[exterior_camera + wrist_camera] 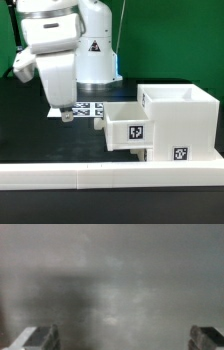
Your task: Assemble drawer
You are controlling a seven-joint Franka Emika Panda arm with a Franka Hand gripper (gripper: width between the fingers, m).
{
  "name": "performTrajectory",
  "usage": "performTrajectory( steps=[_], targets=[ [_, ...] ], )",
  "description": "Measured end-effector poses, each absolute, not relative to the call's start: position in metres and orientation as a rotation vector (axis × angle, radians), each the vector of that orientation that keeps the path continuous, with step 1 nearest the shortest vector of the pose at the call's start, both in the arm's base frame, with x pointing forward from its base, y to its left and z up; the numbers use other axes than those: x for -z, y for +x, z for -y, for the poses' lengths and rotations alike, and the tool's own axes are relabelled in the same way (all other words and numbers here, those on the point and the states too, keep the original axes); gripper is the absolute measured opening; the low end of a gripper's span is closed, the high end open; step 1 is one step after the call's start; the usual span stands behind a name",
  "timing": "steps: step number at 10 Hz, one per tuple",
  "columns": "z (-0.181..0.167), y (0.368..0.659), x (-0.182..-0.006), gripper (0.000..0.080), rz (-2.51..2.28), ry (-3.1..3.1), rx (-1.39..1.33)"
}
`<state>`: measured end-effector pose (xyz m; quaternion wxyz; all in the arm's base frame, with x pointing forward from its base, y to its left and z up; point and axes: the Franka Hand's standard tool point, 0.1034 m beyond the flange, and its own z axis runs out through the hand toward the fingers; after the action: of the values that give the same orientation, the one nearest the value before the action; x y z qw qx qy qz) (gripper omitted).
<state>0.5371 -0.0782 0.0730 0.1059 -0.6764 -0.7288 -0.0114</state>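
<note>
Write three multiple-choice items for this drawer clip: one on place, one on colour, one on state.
1. Where is the tray relative to the housing?
A. On the side toward the exterior view's left
B. On top of it
C. On the side toward the exterior view's right

2. What colour are the drawer parts?
A. Black
B. White
C. Green

3. What are the gripper fingers doing?
A. Clamping the tray
C. Spread apart, holding nothing
B. Clamping the housing

Answers: 1 A, the tray juts out on that side. 2 B, both parts are white with black-and-white tags. 3 C, the wrist view shows the fingers wide apart with nothing between them.
</note>
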Motion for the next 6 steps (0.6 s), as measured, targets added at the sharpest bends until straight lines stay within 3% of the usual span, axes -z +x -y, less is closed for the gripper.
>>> performTrajectory(
  steps=[3, 6],
  targets=[
    [0.078, 0.55, -0.072, 0.0649, 2.042, -2.007, 0.078],
    [0.049, 0.555, -0.072, 0.0649, 1.963, -2.073, 0.058]
  ],
)
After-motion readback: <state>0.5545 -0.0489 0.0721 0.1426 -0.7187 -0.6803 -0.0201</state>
